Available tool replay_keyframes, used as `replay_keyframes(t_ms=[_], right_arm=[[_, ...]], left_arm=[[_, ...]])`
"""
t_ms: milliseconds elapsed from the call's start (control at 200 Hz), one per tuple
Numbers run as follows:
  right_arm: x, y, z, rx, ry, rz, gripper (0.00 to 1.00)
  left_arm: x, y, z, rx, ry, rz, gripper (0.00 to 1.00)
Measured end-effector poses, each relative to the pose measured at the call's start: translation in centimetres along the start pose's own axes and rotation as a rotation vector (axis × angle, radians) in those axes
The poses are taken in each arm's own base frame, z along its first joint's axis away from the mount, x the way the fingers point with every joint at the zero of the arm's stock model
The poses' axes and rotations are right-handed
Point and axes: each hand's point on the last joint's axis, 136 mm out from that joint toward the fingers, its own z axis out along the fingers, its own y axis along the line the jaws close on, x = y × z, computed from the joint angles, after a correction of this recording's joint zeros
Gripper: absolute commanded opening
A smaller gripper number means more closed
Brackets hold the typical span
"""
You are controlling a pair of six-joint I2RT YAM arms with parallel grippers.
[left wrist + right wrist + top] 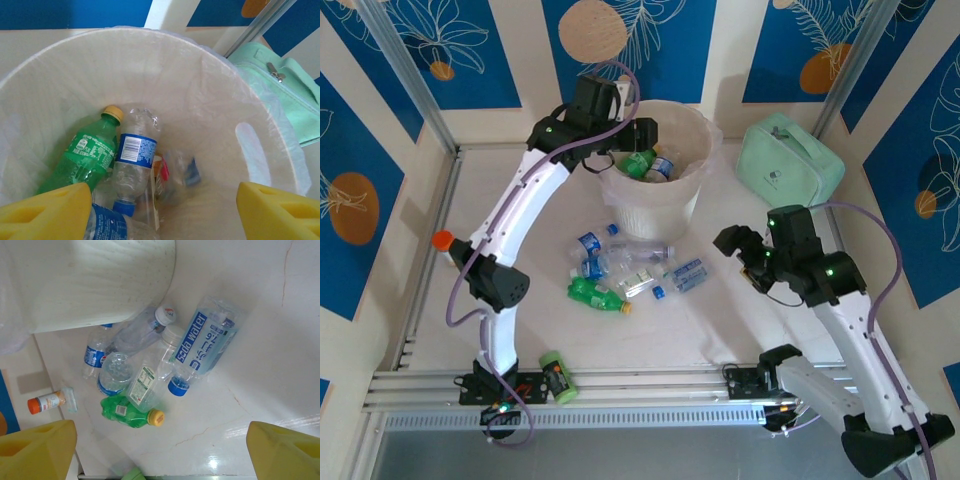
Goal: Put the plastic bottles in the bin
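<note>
Left tool (162, 212): yellow fingers spread wide, holding nothing, poised over the bin mouth.
Bin (215, 95): round pale cream wastebasket with a thin white plastic liner, at the far middle of the tabletop (260, 390).
Bin contents: green yellow-capped plastic bottle (85, 160) touching a clear blue-labelled bottle (131, 160); second blue-labelled bottle (107, 225) nearest the tool; a blurred red-labelled item deeper down. Full count cannot be told.
Right tool (161, 452): fingers spread, empty, above the loose cluster.
Left on tabletop: roughly seven bottles heaped just in front of the bin, among them a large clear Seda water bottle (205, 342), a white-capped clear bottle (142, 330) and a green bottle lying flat (127, 412).
Progress: judged partly done, with several bottles binned and the heap not yet cleared.
Not for the bin: small orange-capped jar (45, 402), short green can (555, 378), mint-green zippered case (790, 160).
</note>
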Motion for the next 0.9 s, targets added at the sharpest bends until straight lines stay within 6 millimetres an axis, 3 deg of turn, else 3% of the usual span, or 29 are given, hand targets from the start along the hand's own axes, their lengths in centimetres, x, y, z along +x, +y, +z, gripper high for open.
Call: replay_keyframes(t_ms=[110,230,325,425,530,695,790,900], right_arm=[[0.1,-0.5,1.7,0.057,0.036,0.005,0.88],[0.7,-1.2,4.1,0.132,0.078,0.009,0.89],[1.1,-1.8,6.0,0.194,0.106,0.02,0.9],[1.4,-2.4,8.2,0.258,0.131,0.034,0.92],[1.5,-3.0,10.6,0.323,0.149,0.033,0.94],[1.5,-4.3,14.3,0.414,0.177,0.05,0.94],[1.5,-4.9,15.9,0.445,0.185,0.066,0.94],[1.3,-5.3,17.4,0.465,0.188,0.089,0.92]], left_arm=[[0.3,-0.5,-3.2,0.025,-0.023,-0.006,0.76],[1.6,-0.9,-9.1,0.071,-0.076,-0.018,0.76],[3.4,-1.0,-13.8,0.116,-0.129,-0.022,0.77],[6.5,-0.5,-17.1,0.156,-0.156,-0.034,0.77],[11.1,1.0,-18.2,0.156,-0.119,-0.065,0.77],[17.7,3.6,-18.3,0.123,-0.034,-0.14,0.78],[19.8,4.4,-18.7,0.117,-0.019,-0.181,0.78],[20.7,4.8,-19.0,0.119,-0.019,-0.213,0.77]])
